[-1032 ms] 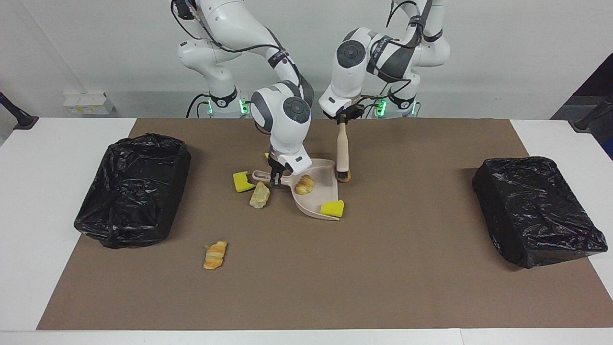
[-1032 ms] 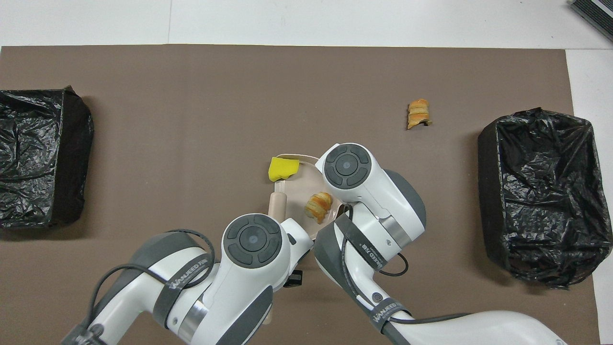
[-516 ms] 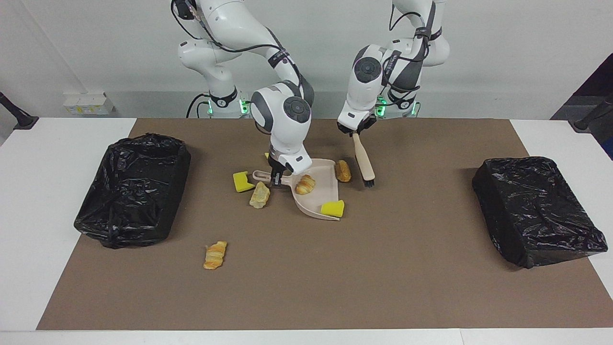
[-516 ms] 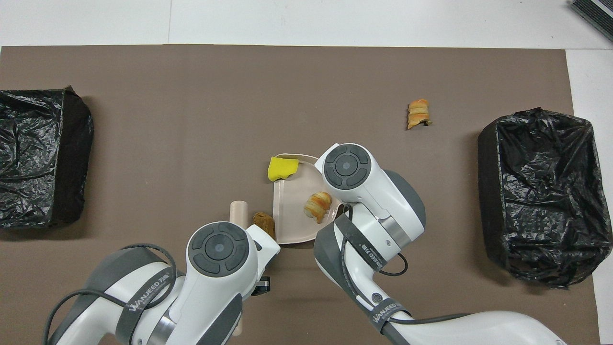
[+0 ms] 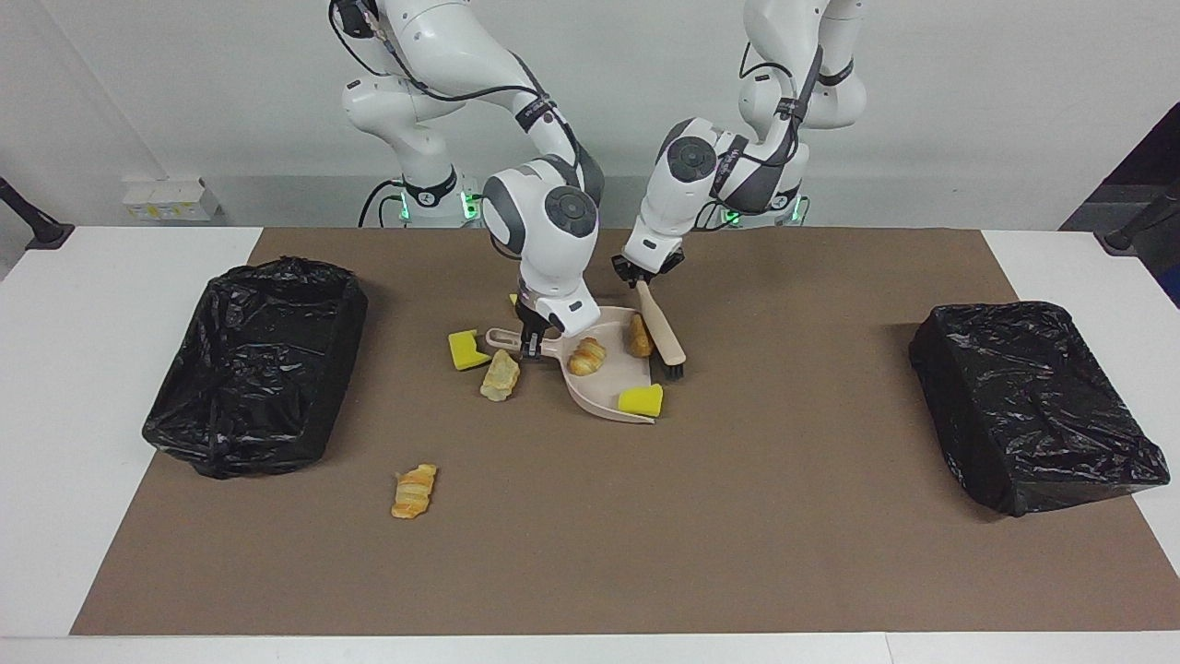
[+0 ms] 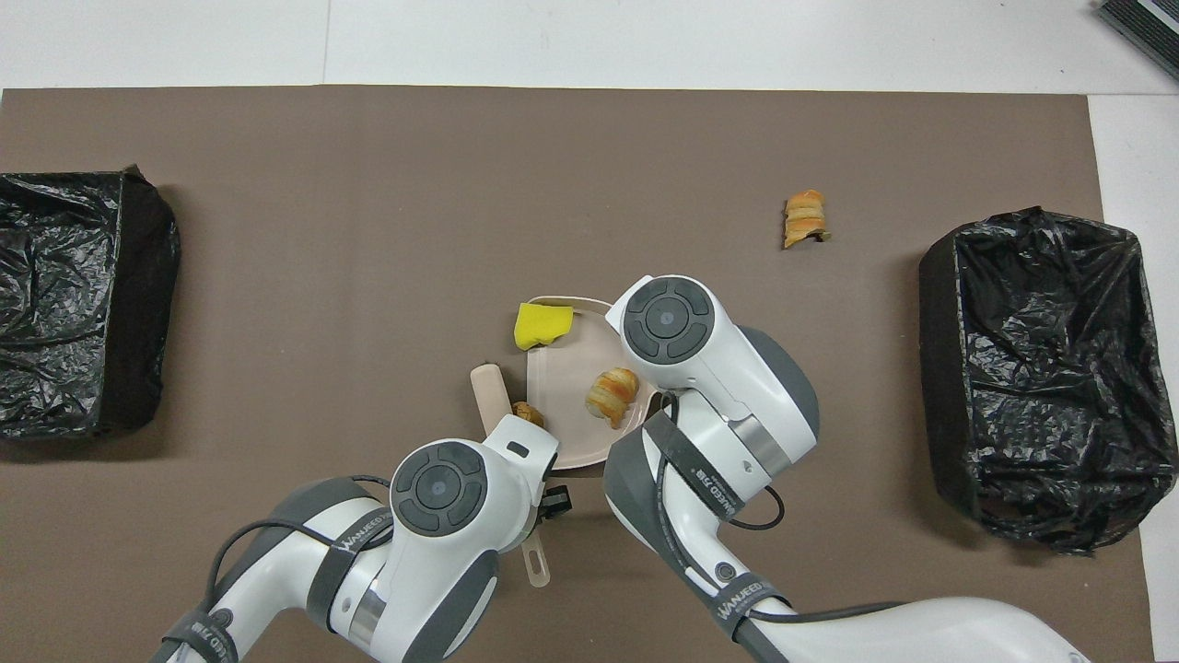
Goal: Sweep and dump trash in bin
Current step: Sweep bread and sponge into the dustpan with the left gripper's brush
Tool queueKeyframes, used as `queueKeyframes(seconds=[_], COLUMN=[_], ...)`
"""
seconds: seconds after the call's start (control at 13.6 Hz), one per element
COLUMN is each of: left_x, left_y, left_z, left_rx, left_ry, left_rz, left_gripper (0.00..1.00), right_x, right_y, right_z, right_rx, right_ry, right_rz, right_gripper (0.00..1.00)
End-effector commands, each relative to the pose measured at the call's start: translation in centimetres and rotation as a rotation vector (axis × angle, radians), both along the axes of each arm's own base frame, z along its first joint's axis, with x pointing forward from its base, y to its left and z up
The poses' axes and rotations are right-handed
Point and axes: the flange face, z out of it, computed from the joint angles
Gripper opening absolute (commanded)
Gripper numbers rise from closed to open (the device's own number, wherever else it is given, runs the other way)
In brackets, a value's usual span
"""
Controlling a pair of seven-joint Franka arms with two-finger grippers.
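Note:
My right gripper (image 5: 529, 345) is shut on the handle of the beige dustpan (image 5: 597, 391), which rests on the mat. In the pan lie a croissant piece (image 5: 586, 355) and a brown pastry (image 5: 639, 334); a yellow sponge chunk (image 5: 641, 399) sits on its lip. My left gripper (image 5: 647, 275) is shut on the beige brush (image 5: 662, 327), whose bristles touch down beside the brown pastry. A yellow sponge (image 5: 466, 350) and a tan pastry (image 5: 501, 376) lie beside the pan's handle. A croissant (image 5: 414, 491) lies alone, farther from the robots. The overhead view shows the pan (image 6: 562, 368) and brush (image 6: 488, 391).
A black-bagged bin (image 5: 230, 433) stands open toward the right arm's end of the brown mat. Another black-bagged bin (image 5: 1032, 406) stands toward the left arm's end. A small yellow scrap (image 5: 513, 298) shows next to the right gripper.
The left gripper swung the brush out toward the left arm's end, then back against the dustpan, pushing the brown pastry into the pan. The right gripper and the pan held still.

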Motion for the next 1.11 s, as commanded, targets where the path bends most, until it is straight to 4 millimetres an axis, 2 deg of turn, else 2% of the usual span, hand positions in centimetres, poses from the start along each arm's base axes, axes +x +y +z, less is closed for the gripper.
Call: queueKeyframes(seconds=[0.0, 0.15, 0.37, 0.59, 0.81, 0.88, 1.03], left_x=[1.0, -0.8, -1.1, -2.7, -1.8, -0.6, -0.1], left_y=[-3.5, -4.3, -3.6, -2.9, -2.0, -0.7, 0.6], left_z=[0.7, 1.2, 4.0, 4.4, 4.9, 5.8, 6.5], left_rx=[-0.069, -0.039, 0.045, 0.104, 0.163, 0.159, 0.159], left_ry=[0.019, 0.05, 0.152, 0.194, 0.143, 0.123, 0.126], left_rz=[-0.02, -0.064, -0.127, -0.154, -0.197, -0.184, -0.222], left_gripper=[0.0, 0.0, 0.0, 0.0, 0.0, 0.0, 0.0], right_x=[-0.3, -0.2, -0.2, 0.0, 0.2, 0.2, 1.3], right_y=[-0.5, -0.6, -0.5, -0.6, -0.7, -0.7, -2.4], right_z=[0.2, 0.1, 0.1, 0.2, 0.5, 0.8, 1.6], right_rx=[0.019, 0.018, 0.02, 0.024, 0.035, 0.064, 0.084], right_ry=[0.009, 0.009, 0.005, 0.002, 0.0, 0.012, 0.0], right_rz=[0.007, 0.0, -0.004, -0.007, -0.015, -0.024, -0.036], right_gripper=[0.0, 0.0, 0.0, 0.0, 0.0, 0.0, 0.0])
